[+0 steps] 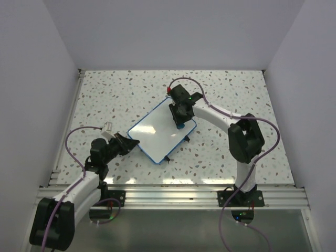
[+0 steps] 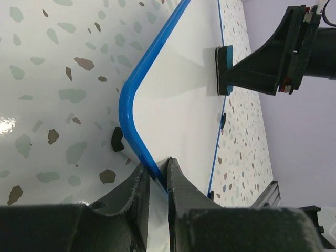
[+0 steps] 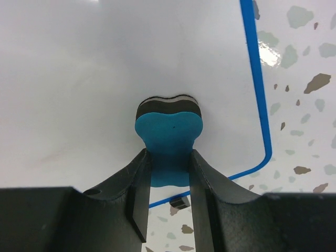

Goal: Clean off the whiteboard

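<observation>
The whiteboard [image 1: 160, 133] lies flat and tilted on the speckled table, white with a thin blue rim and small black tabs. My left gripper [image 1: 127, 143] is shut on its near-left rim; in the left wrist view its jaws pinch the blue edge [image 2: 155, 173] of the whiteboard [image 2: 178, 84]. My right gripper [image 1: 179, 122] is shut on a small blue eraser [image 3: 169, 136] and presses its dark felt face on the board [image 3: 79, 79] near the right corner. The eraser also shows in the left wrist view [image 2: 224, 69]. No scribbles show clearly on the white surface.
The speckled table [image 1: 236, 100] is boxed in by white walls at the back and both sides. A metal rail [image 1: 173, 194] runs along the near edge with both arm bases on it. A black tab [image 3: 179, 202] sticks out under the board's rim.
</observation>
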`<state>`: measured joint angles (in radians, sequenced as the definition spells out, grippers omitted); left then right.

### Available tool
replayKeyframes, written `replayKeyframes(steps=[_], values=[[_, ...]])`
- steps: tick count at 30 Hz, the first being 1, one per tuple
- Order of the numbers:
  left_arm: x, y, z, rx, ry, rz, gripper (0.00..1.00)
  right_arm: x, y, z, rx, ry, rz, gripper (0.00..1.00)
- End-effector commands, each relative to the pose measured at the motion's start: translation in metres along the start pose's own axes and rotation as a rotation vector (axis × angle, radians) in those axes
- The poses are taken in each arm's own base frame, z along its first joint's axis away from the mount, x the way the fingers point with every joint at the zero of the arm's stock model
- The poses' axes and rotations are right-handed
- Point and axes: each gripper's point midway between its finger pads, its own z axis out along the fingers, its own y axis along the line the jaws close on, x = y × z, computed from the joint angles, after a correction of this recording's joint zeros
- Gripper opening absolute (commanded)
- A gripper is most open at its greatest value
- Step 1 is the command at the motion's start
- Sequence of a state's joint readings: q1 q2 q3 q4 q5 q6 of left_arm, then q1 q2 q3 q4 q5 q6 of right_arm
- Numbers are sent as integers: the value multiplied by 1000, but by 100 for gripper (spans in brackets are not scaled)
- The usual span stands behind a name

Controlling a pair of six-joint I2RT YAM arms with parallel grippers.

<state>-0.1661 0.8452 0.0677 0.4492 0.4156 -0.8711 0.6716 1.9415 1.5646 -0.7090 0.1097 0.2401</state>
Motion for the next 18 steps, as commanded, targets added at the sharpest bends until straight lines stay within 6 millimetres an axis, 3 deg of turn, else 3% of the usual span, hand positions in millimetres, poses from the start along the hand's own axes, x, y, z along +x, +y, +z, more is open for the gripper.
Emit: replayKeyframes(steps=[1,5,10,17,18], values=[[55,55,-16,-138,132,30,0,-18,-17,-4,57,-63,-19,0],[56,55,-17,-138,129,30,0,-23,-35,-1,50,-63,19,0],[55,54,-16,-132,128,32,0,-14,-54,6,47,-57,62,0],[56,55,-17,-135,131,30,0,-3,-27,1,-29,-67,36,0],[56,55,-17,-137,131,29,0,-1,-15,-1,-38,-67,11,0]])
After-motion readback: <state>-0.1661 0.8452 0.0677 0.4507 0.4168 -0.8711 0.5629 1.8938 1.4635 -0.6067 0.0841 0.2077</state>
